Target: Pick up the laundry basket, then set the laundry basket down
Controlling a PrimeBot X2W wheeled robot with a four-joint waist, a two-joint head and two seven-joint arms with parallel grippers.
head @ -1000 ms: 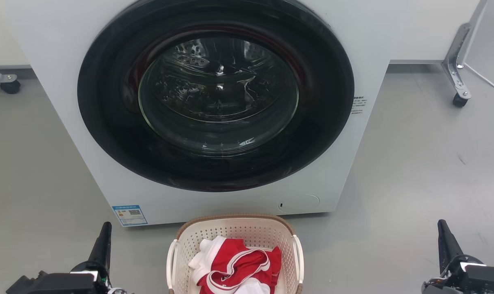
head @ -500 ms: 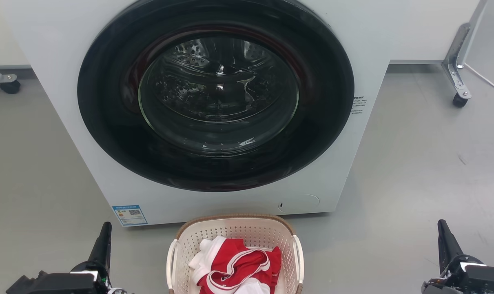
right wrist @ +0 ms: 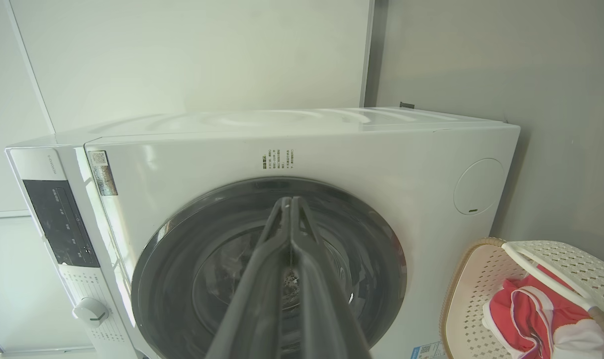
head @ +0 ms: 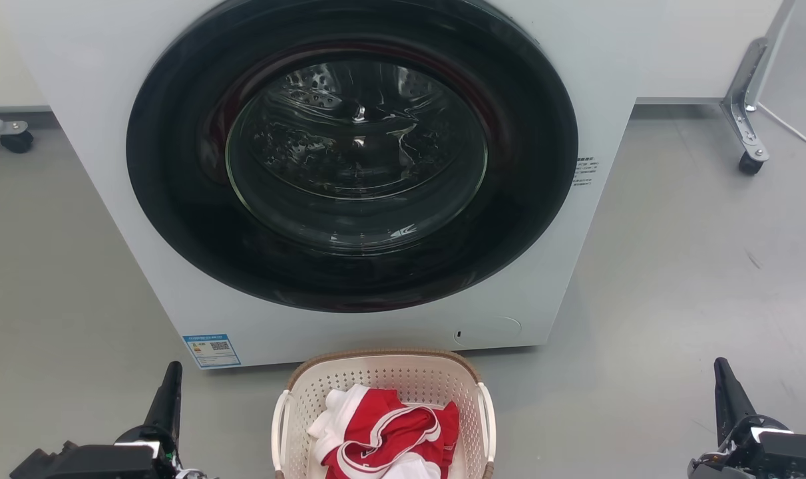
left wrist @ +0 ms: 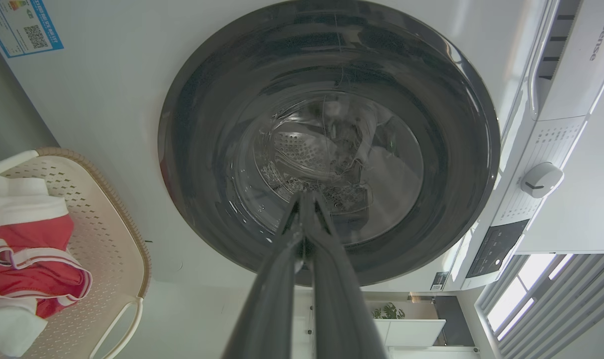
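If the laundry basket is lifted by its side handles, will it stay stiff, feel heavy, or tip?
The laundry basket is probably fairly stiff: its perforated plastic walls hold their shape. It looks light, since just soft red and white clothing shows inside. Lifted by one handle alone, it would likely tilt.

You have no change to record. Across the three head-view pictures nothing shifts. The cream-white perforated plastic laundry basket (head: 403, 378), the red-and-white cloth (head: 389, 426) lying in it, the left gripper (head: 171, 386) and the right gripper (head: 725, 389) show no displacement, and the framing itself does not move. Both grippers stand closed with fingers pressed together. The wrist views give you no earlier picture to compare against.
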